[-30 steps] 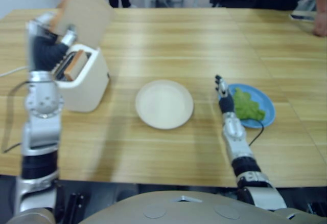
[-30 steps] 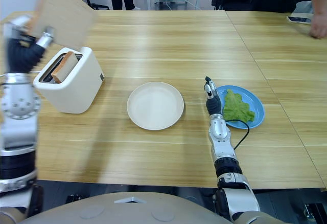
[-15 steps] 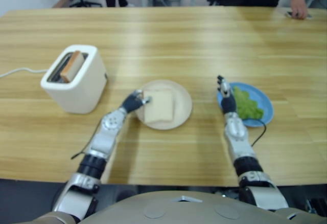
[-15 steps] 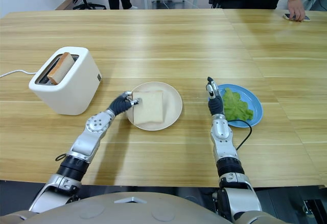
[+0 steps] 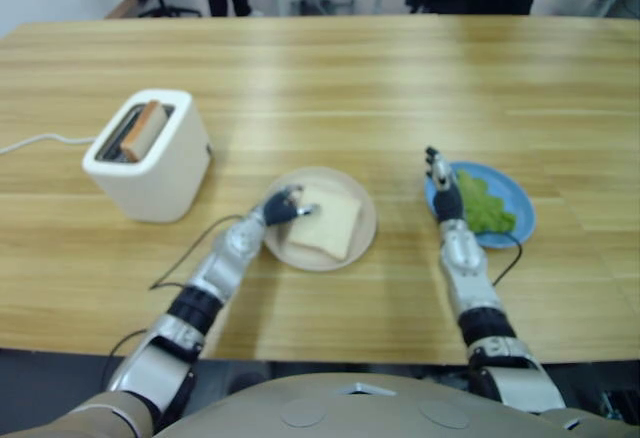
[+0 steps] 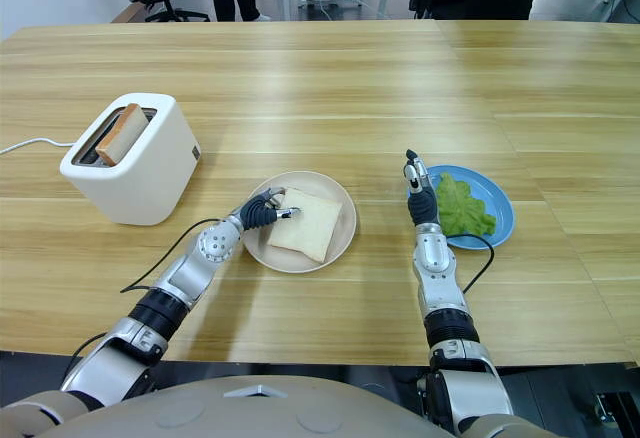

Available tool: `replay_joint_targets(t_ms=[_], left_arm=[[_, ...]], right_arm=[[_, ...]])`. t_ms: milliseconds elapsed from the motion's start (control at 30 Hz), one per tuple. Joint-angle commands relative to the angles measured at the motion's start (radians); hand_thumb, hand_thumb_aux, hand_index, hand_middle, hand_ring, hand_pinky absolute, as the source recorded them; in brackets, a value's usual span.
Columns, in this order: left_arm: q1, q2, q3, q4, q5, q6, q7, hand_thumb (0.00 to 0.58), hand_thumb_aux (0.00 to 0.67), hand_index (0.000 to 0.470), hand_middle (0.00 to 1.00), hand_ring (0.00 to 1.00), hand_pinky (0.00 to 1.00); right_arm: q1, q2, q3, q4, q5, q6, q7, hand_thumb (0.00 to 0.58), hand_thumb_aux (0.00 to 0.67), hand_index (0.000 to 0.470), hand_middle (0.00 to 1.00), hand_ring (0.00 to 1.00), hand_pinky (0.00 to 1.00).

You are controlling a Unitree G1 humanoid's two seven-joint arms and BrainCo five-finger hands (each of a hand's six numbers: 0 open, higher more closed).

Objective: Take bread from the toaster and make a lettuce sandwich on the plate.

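A white toaster (image 6: 135,173) stands at the left with one bread slice (image 6: 122,132) upright in its slot. On the cream plate (image 6: 340,248) in the middle lies a second bread slice (image 6: 310,226), turned at an angle. My left hand (image 6: 262,211) rests low at the plate's left rim, fingers curled and pinching that slice's left corner. My right hand (image 6: 417,189) stands on edge on the table, fingers straight and holding nothing, just left of the blue plate (image 6: 500,226) with the lettuce (image 6: 462,206).
A white cord (image 6: 25,144) runs left from the toaster. Thin black cables trail along the table beside both forearms. Bare wooden table (image 6: 330,88) stretches behind the plates. Chairs and people stand beyond the far edge.
My left hand brought a bread slice down from above the toaster to the plate, then turned and pushed it slightly right. The right hand has stayed put.
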Motion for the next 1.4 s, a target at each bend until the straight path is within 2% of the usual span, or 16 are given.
replay_joint_targets(t_ms=[33,167,300,400,533,600,633,667,700,733,867,1033,1267,1400], left_arm=[[0.010,0.115,-0.036,-0.184,0.306,0.182,0.070,0.000,0.000,0.000,0.00,0.00,0.00],[0.075,0.171,0.021,-0.407,0.370,0.274,0.001,0.000,0.000,0.000,0.00,0.00,0.00],[0.142,0.198,0.104,-0.586,0.375,0.295,-0.034,0.000,0.000,0.000,0.00,0.00,0.00],[0.172,0.206,0.187,-0.729,0.365,0.271,-0.011,0.000,0.000,0.000,0.00,0.00,0.00],[0.187,0.159,0.266,-0.803,0.252,0.165,0.054,0.000,0.000,0.000,0.00,0.00,0.00],[0.205,0.107,0.280,-0.729,0.154,0.119,0.071,0.000,0.000,0.000,0.00,0.00,0.00],[0.213,0.077,0.286,-0.674,0.097,0.094,0.070,0.000,0.000,0.000,0.00,0.00,0.00],[0.220,0.040,0.298,-0.605,0.028,0.069,0.064,0.000,0.000,0.000,0.00,0.00,0.00],[0.224,0.016,0.302,-0.538,-0.006,0.054,0.066,0.000,0.000,0.000,0.00,0.00,0.00],[0.225,-0.005,0.305,-0.474,-0.045,0.025,0.068,0.000,0.000,0.000,0.00,0.00,0.00],[0.203,-0.076,0.324,-0.241,-0.183,-0.062,0.056,0.000,0.000,0.000,0.00,0.00,0.00],[0.181,-0.080,0.319,-0.137,-0.221,-0.102,0.057,0.000,0.000,0.000,0.00,0.00,0.00],[0.180,-0.107,0.316,-0.082,-0.291,-0.117,0.016,0.000,0.000,0.000,0.00,0.00,0.00],[0.181,-0.101,0.318,-0.085,-0.294,-0.116,0.016,0.000,0.000,0.000,0.00,0.00,0.00]], right_arm=[[0.008,0.003,0.004,-0.015,0.004,0.017,0.007,0.000,0.000,0.000,0.00,0.00,0.00],[0.012,0.006,0.009,-0.021,0.000,0.019,0.009,0.000,0.000,0.000,0.00,0.00,0.00],[0.012,0.002,0.017,-0.042,-0.016,0.019,0.004,0.000,0.000,0.000,0.00,0.00,0.00],[0.022,-0.020,0.024,-0.111,-0.055,0.018,-0.008,0.000,0.000,0.000,0.00,0.00,0.00],[0.043,-0.108,0.023,-0.265,-0.197,0.033,-0.070,0.000,0.000,0.000,0.00,0.00,0.00],[0.046,-0.217,0.024,-0.360,-0.404,0.093,-0.154,0.000,0.000,0.000,0.00,0.00,0.00],[0.046,-0.288,0.044,-0.398,-0.564,0.160,-0.216,0.000,0.000,0.000,0.00,0.00,0.00],[0.037,-0.378,0.101,-0.420,-0.781,0.272,-0.256,0.000,0.000,0.000,0.00,0.00,0.00],[0.024,-0.447,0.146,-0.405,-0.912,0.353,-0.263,0.000,0.000,0.000,0.00,0.00,0.00],[0.011,-0.490,0.167,-0.376,-0.956,0.387,-0.269,0.000,0.000,0.000,0.00,0.00,0.00],[-0.045,-0.597,0.250,-0.196,-1.026,0.434,-0.280,0.000,0.000,0.000,0.00,0.00,0.00],[-0.064,-0.643,0.320,-0.058,-1.040,0.441,-0.311,0.000,0.000,0.000,0.00,0.00,0.00],[-0.143,-0.588,0.425,0.235,-1.013,0.432,-0.375,0.000,0.000,0.000,0.00,0.00,0.00],[-0.165,-0.577,0.466,0.323,-0.993,0.427,-0.402,0.000,0.000,0.000,0.00,0.00,0.00]])
